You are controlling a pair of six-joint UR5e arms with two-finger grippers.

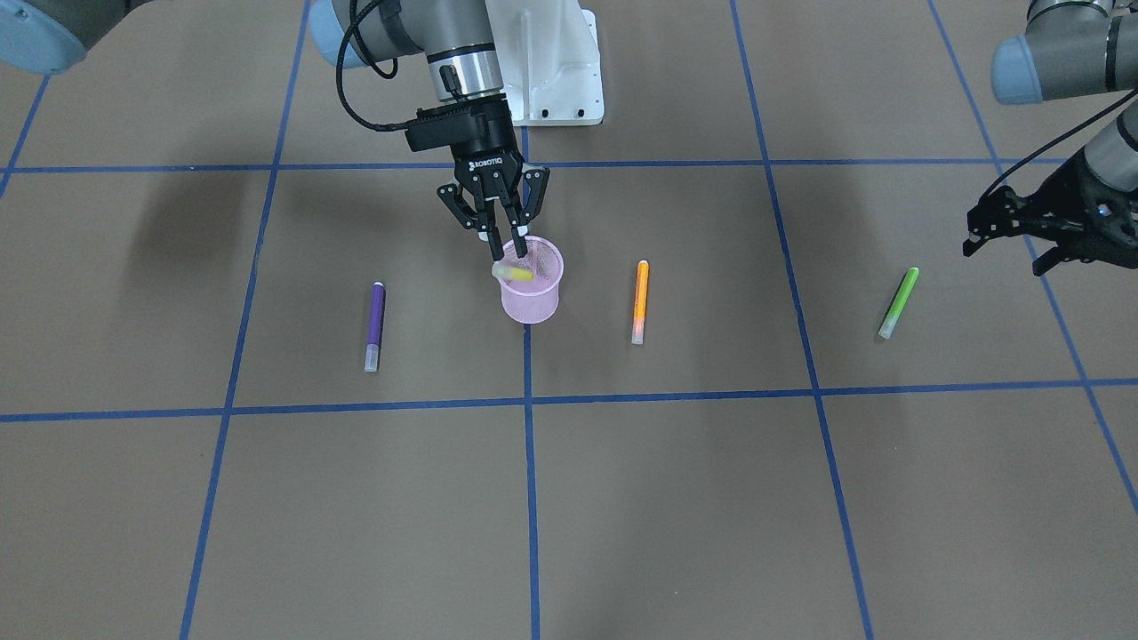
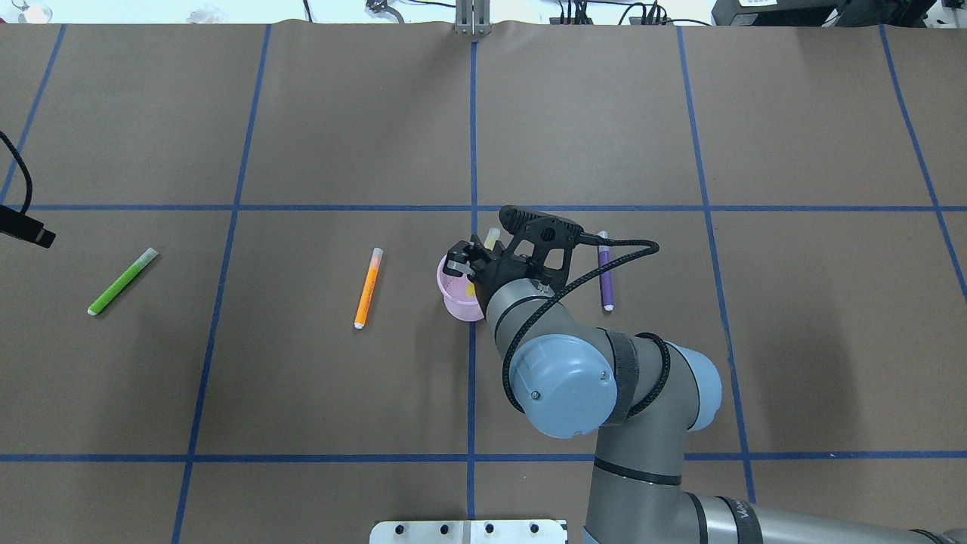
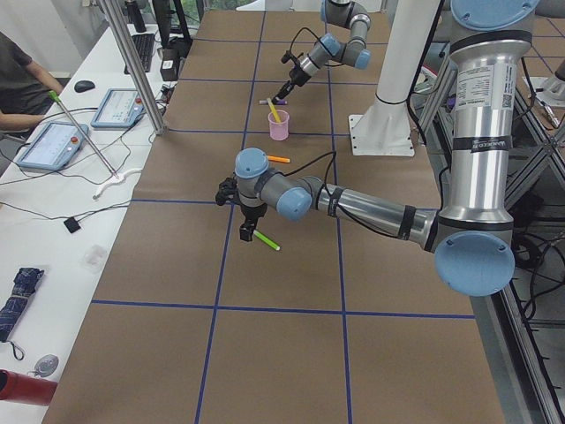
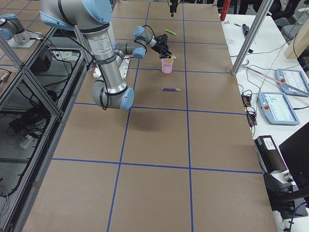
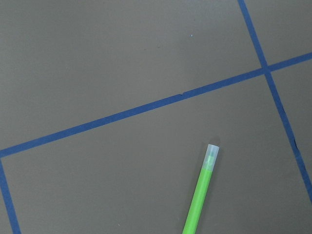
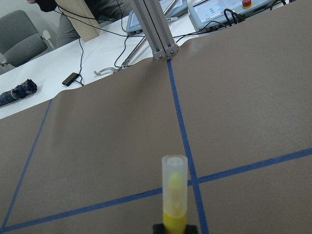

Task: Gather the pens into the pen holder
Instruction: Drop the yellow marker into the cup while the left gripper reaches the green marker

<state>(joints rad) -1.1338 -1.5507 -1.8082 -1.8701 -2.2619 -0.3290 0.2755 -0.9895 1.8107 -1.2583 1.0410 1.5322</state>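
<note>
The pink mesh pen holder [image 1: 531, 298] stands upright at the table's middle; it also shows in the overhead view [image 2: 455, 293]. My right gripper [image 1: 504, 249] hangs just over its rim, opening to let go of the yellow pen [image 1: 516, 273], whose lower end dips into the cup. The pen's pale cap points away in the right wrist view [image 6: 174, 195]. The purple pen [image 1: 375, 324], orange pen [image 1: 640, 300] and green pen [image 1: 898, 302] lie flat on the table. My left gripper [image 1: 1005, 253] is open and empty, hovering just beside the green pen [image 5: 199, 195].
The robot's white base plate [image 1: 551, 80] sits behind the cup. Blue tape lines [image 1: 531, 462] grid the brown table. A desk with teach pendants [image 3: 53, 141] and a metal post [image 3: 132, 62] runs along the operators' side.
</note>
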